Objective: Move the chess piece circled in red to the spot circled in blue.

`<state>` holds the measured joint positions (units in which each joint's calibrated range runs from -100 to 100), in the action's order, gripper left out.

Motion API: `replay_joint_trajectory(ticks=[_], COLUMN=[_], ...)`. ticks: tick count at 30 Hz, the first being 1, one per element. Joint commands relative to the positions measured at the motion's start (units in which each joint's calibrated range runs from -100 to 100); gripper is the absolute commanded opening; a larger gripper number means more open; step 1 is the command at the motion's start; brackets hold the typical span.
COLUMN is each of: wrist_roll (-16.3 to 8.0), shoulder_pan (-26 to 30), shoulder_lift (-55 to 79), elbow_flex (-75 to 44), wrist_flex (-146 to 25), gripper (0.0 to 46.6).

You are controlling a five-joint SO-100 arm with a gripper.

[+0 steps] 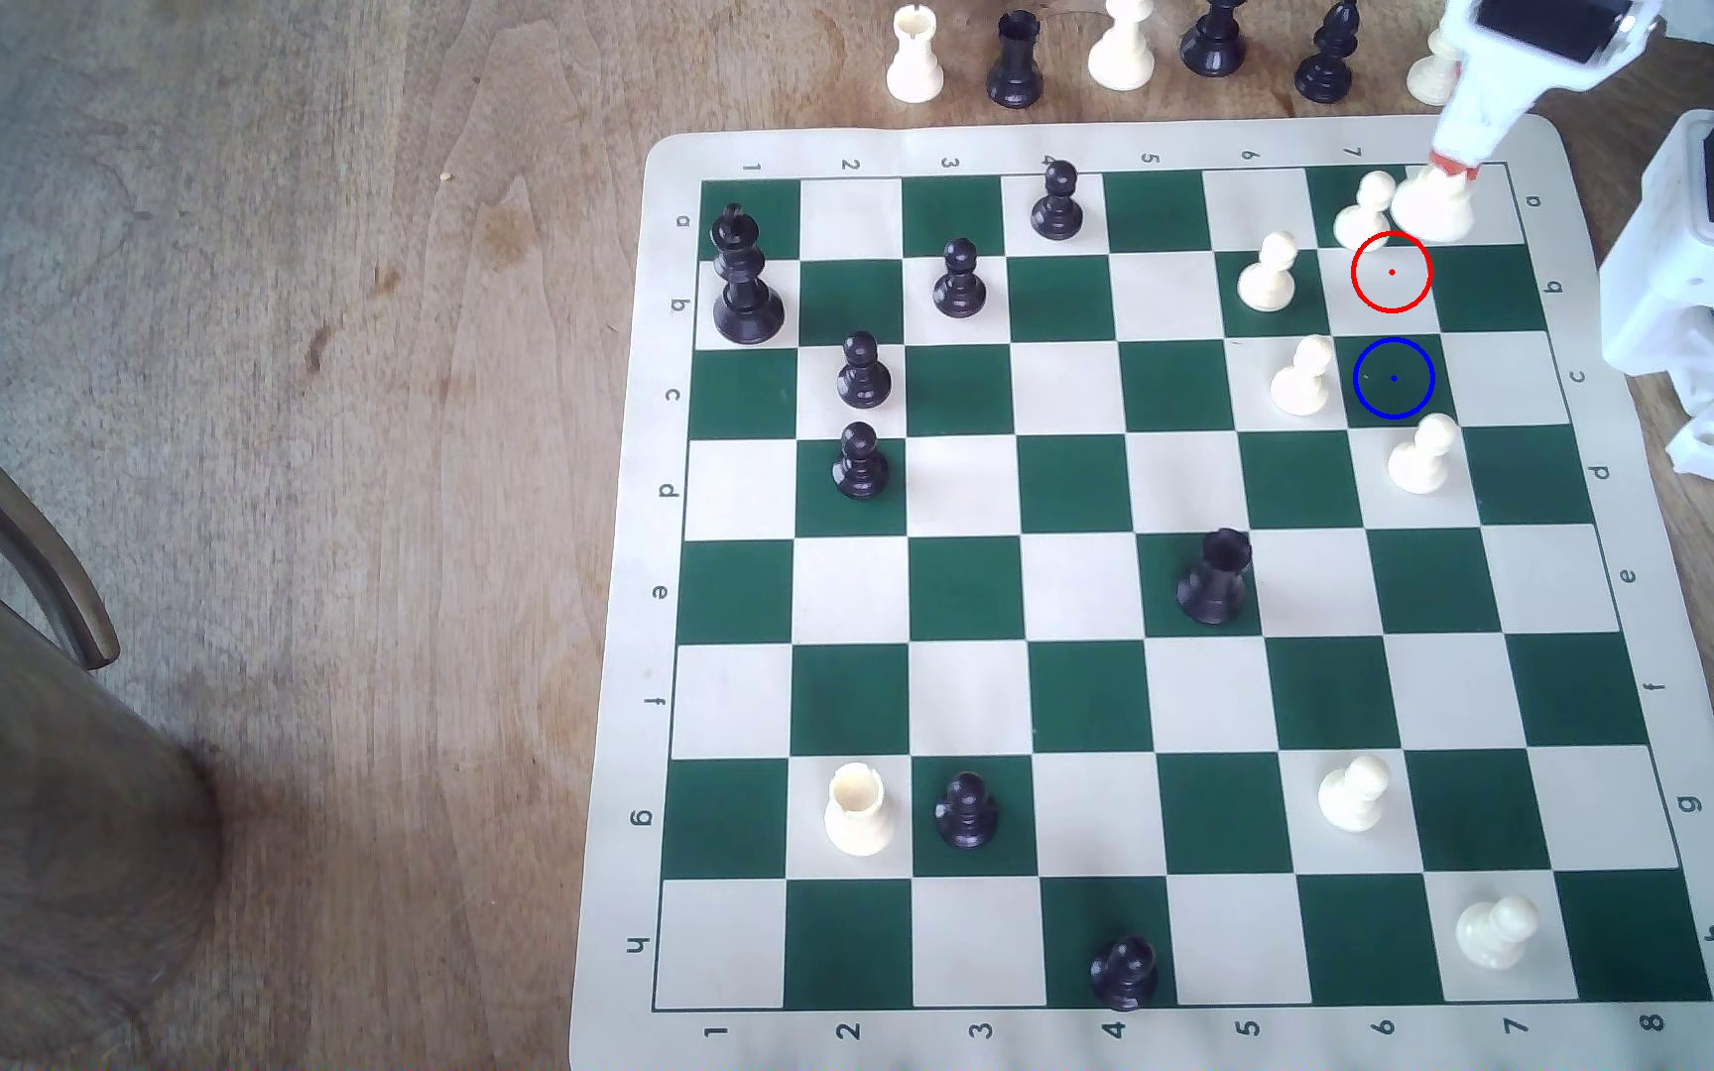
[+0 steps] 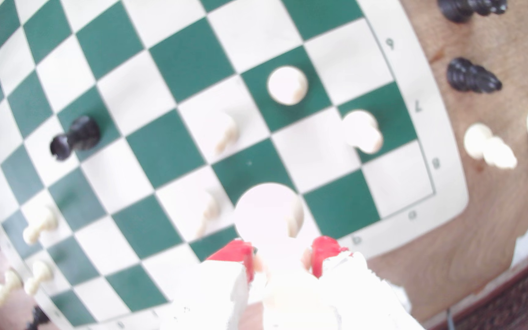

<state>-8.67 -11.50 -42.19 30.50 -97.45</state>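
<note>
My white pincer with red-tipped fingers (image 1: 1451, 170) is closed around the slim body of the tall cream-white plastic chess piece (image 1: 1435, 206), one red pad (image 2: 237, 254) on either side of it. In the wrist view the piece's wide round base (image 2: 267, 211) faces the camera like a smooth pale disc, clear of the mat, so I read it as lifted. In the exterior view it hangs over the far corner of the board towards that view's right, just beside a small round-headed white pawn (image 1: 1366, 211).

The red ring (image 1: 1391, 272) marks a bare cream square just below the held piece. The dark green square with the blue ring and centre dot (image 1: 1393, 378) is one square nearer the camera and holds nothing; white pawns stand just beside it, one (image 1: 1302, 376) to the exterior view's left and one (image 1: 1422, 453) on the next square nearer.

The flat green-and-cream chess mat (image 1: 626, 515) has rounded corners and lies on a worn, grained wooden table (image 1: 317, 412). Glossy black and matte cream pieces stand off the board along the table's far edge.
</note>
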Motion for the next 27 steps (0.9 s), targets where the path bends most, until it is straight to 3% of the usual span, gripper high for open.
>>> replay_joint_trajectory(ticks=[1, 10, 27], wrist_roll=[-1.8, -3.2, -2.7], shoulder_pan=[5.7, 9.4, 8.4], shoulder_lift=[3.7, 9.0, 7.7], elbow_flex=[0.7, 9.4, 21.0], wrist_flex=[4.4, 12.8, 18.7], gripper=[5.3, 5.4, 5.3])
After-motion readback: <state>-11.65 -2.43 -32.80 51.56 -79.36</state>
